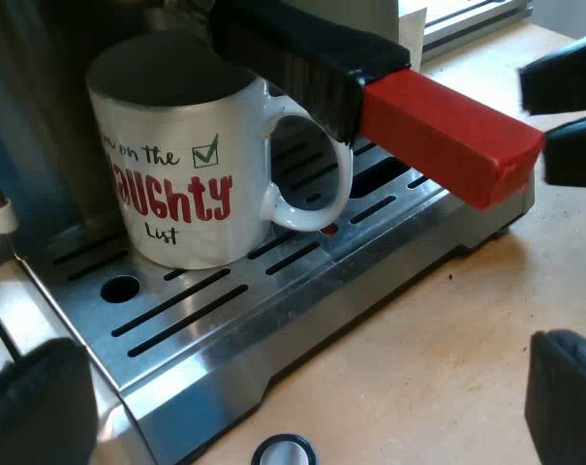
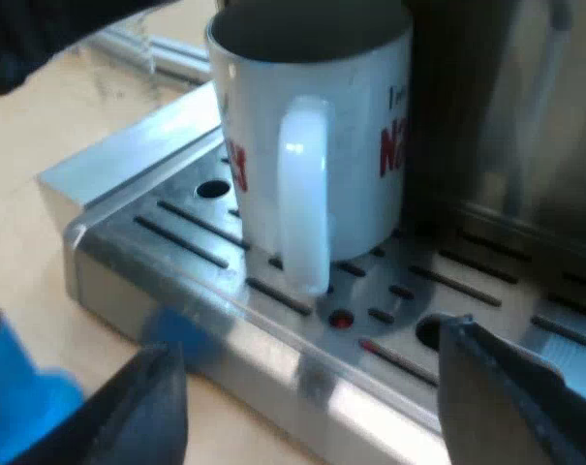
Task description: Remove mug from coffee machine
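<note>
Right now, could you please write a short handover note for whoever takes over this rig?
Left gripper: open, empty, in front of the slotted steel drip tray.
Right gripper: open, empty, at the tray's edge, facing the handle of the white ceramic mug with red lettering.
The mug stands upright on the tray, under the black holder handle with the red end, which is locked into the machine's front.
Blue tamper: on the table beside the tray.
Done: nothing gripped yet.
Left: grasp the mug, probably by its handle with the right gripper, and lift it off.
</note>
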Controlling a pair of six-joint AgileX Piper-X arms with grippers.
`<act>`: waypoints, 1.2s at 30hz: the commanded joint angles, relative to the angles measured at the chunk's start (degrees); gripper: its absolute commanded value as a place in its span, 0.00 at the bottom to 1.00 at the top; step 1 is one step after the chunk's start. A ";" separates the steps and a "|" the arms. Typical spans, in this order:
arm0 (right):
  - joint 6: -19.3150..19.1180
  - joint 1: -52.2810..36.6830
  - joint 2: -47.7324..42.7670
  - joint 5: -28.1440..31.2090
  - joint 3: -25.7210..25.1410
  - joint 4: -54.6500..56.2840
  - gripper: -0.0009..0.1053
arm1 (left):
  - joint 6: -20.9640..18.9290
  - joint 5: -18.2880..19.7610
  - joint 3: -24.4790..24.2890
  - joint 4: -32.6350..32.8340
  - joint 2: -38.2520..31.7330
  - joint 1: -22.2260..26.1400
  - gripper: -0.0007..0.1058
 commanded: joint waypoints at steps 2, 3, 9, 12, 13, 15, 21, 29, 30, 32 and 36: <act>0.70 0.22 8.22 0.63 -0.20 -13.66 0.55 | -0.01 0.29 -0.05 -0.58 -0.01 -0.37 0.86; 0.70 0.22 9.68 0.63 -0.31 -15.55 0.55 | -0.01 0.29 -0.05 -0.58 -0.01 -0.37 0.86; 0.70 0.22 17.06 0.63 -2.67 -20.48 0.55 | -0.01 0.29 -0.05 -0.58 -0.01 -0.37 0.86; 0.70 0.22 19.86 0.63 -5.64 -20.47 0.55 | -0.01 0.29 -0.05 -0.58 -0.01 -0.37 0.86; 0.70 0.22 20.24 0.82 -6.38 -20.47 0.55 | -0.01 0.29 -0.05 -0.58 -0.01 -0.37 0.86; 0.70 0.22 22.58 1.35 -9.39 -20.47 0.55 | -0.01 0.29 -0.05 -0.58 -0.01 -0.37 0.86; 1.19 0.22 28.08 1.96 -15.30 -20.35 0.55 | -0.01 0.62 -0.05 -0.58 -0.01 -0.37 0.86; 2.85 0.22 32.04 4.44 -19.54 -20.35 0.55 | -0.01 3.89 -0.05 -0.58 -0.01 -0.37 0.86; 2.85 0.22 32.19 4.58 -19.72 -20.25 0.55 | -0.01 3.89 -0.05 -0.58 -0.01 -0.37 0.86; 2.85 0.22 32.69 5.50 -20.40 -19.88 0.55 | -0.01 3.89 -0.05 -0.58 -0.01 -0.37 0.86; 2.85 0.22 32.72 5.52 -20.46 -18.57 0.50 | -0.01 3.89 -0.05 -0.58 -0.01 -0.37 0.86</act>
